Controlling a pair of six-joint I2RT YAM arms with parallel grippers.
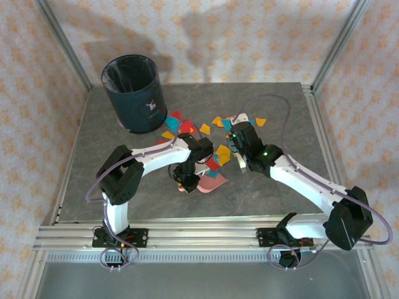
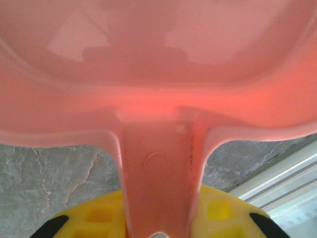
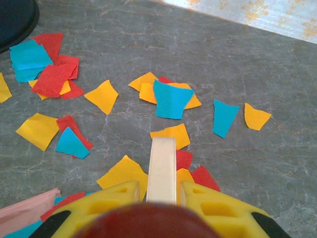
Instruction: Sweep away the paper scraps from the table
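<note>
Top external view: the paper scraps [image 1: 222,151], red, yellow-orange and cyan, lie strewn over the middle of the counter [image 1: 283,106], from just beside the dark bin [image 1: 132,93] across to the right. The left arm reaches in from the near side and holds a pink dustpan [image 1: 212,182] low at the near fringe of the scraps. It is probably parked there as the catcher, with the litter on its far side. The right arm bends over the heap from the other flank, placed to push pieces toward the pan.

Left wrist view: the left jaws are clamped on the dustpan's handle [image 2: 158,178], which runs straight back between the yellow fingers [image 2: 218,210]. The pan's bowl [image 2: 158,74] spreads wide ahead, with counter showing under its rim. A grip on the handle likely keeps the tray level and steerable.

Right wrist view: the right jaws are closed on a cream strip [image 3: 162,168] that sticks forward over the scraps. Whether it is a brush handle or a scraper I cannot tell. Most scraps lie loose beyond it toward the bin, a few overlapping, and a pink corner of the dustpan shows at lower left, so little seems gathered yet.
</note>
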